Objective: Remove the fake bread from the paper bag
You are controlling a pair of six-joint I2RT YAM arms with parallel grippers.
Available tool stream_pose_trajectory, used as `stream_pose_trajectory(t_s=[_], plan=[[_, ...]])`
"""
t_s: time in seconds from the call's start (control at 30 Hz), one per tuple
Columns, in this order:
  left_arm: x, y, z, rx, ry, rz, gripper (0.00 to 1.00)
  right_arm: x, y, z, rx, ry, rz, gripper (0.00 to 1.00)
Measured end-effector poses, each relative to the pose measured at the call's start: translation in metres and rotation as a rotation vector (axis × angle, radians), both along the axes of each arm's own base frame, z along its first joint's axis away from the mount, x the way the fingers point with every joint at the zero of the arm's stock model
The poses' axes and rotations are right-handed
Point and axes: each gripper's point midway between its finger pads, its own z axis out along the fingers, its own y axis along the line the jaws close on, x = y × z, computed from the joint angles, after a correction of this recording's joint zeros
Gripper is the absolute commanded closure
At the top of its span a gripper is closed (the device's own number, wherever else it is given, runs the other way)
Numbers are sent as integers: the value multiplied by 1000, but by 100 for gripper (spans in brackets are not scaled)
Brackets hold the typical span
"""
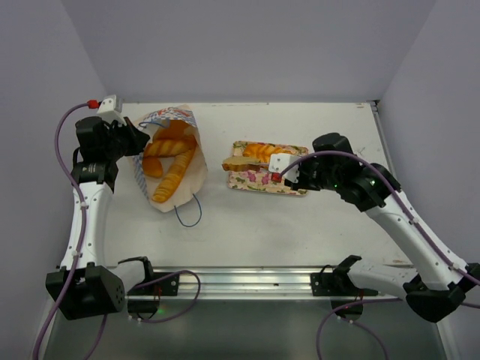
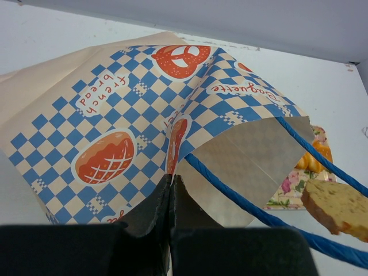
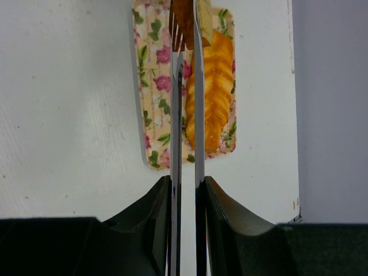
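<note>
The paper bag lies on its side at the left with its mouth open, and several golden fake breads show inside it. My left gripper is shut on the bag's checkered rim. My right gripper is shut on a pair of thin metal tongs. The tongs pinch a brown bread slice, which hangs over the left end of the floral tray. A braided orange loaf lies on that tray. The slice also shows in the left wrist view.
The bag's blue cord handle loops onto the table toward the near edge. Another cord crosses the bag's mouth. Grey walls close in the table on the left, right and far sides. A metal rail runs along the near edge.
</note>
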Motion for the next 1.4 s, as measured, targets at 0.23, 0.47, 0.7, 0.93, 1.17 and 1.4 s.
stream_pose_trajectory(t_s=[0.23,0.47,0.7,0.93,1.17,1.4], plan=[[0,0,0,0,-1,-1,100,30,9,-56,-115,13,4,96],[-1,0,1,0,-3,-1,100,60,20,-85,-172,-44,16,96],[-3,-2,-1,-4,-2,-9,100,76,24,-94,-212,-111,45,96],[-4,-3,-1,-5,-2,-12,100,82,22,-109,-285,-152,95,94],[-5,-4,-5,-8,3,-17,100,72,8,-142,-393,-126,147,89],[-6,-4,-4,-8,1,-19,100,69,0,-157,-441,-121,166,67]])
